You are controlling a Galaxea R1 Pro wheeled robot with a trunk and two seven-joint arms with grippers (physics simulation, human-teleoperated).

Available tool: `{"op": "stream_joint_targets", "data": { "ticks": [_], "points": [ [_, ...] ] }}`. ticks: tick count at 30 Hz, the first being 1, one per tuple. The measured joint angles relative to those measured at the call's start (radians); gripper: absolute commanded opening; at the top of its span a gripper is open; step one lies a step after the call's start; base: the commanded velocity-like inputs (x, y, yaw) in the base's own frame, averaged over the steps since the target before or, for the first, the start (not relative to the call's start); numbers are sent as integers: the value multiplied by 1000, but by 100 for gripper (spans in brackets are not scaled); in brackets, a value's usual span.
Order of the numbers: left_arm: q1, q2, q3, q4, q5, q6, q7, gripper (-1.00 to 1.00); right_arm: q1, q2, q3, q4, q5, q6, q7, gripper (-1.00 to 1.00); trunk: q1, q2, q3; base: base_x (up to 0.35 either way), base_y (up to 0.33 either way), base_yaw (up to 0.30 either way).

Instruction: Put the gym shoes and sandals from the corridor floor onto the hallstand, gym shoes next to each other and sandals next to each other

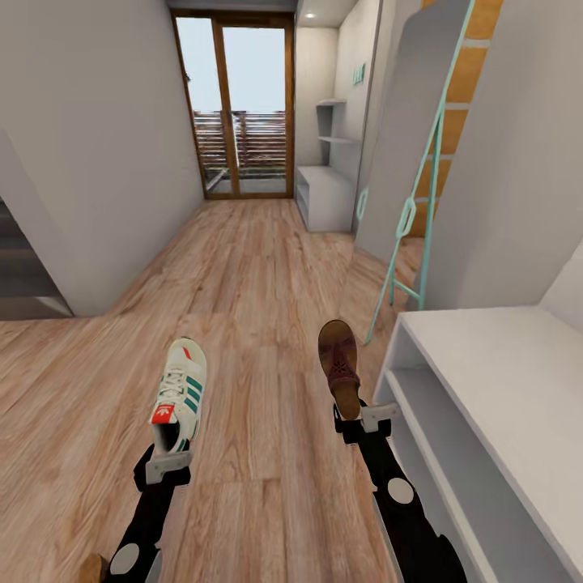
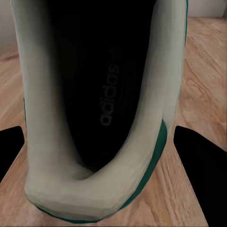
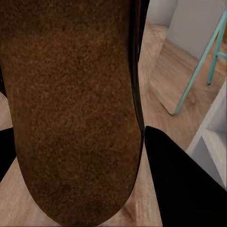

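Observation:
One cream-white gym shoe (image 1: 182,393) with green stripes is held above the corridor floor (image 1: 259,275), toe pointing away. My left gripper (image 1: 168,453) is shut on its heel. The left wrist view looks into the shoe's dark insole (image 2: 104,94), with a black finger (image 2: 201,163) on either side. A dark brown sandal (image 1: 340,368) is held the same way, with my right gripper (image 1: 362,419) shut on its heel end. Its tan footbed (image 3: 71,109) is close up in the right wrist view. The hallstand (image 1: 494,356) stands just right of my right arm, its bench top and open shelf bare.
Teal poles (image 1: 421,186) lean on the wall beyond the hallstand. A smaller white shelf unit (image 1: 324,194) stands far down the corridor by a glass door (image 1: 239,105). A small brown shape (image 1: 91,568) lies beside my left arm; I cannot tell what it is.

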Motion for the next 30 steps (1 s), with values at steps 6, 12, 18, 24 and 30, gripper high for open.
{"op": "stream_joint_targets", "data": {
  "ticks": [6, 12, 18, 24, 30],
  "points": [
    [0, 1, 0, 0, 3, -1, 0, -100, 0, 0, 0, 0, 0, 0, 0, -100, 0, 0, 0, 339, -7, 151],
    [0, 1, 1, 0, 3, -1, 0, -100, 0, 0, 0, -1, 0, 0, 0, -100, 0, 0, 0, 340, 0, 216],
    [0, 1, 0, 0, 3, 0, 0, -100, 0, 0, 0, 0, 0, 0, 0, -100, 0, 0, 0, 340, 0, 23],
    [0, 1, 0, -1, 4, -1, 0, -100, 0, 0, 0, 0, 0, 0, 0, -100, 0, 0, 0, 340, 0, 1],
    [1, 1, 0, -2, 4, -1, 0, -100, 0, 0, 0, 1, 0, 0, 0, -100, 0, 0, 0, 340, 0, 2]
  ]
}}
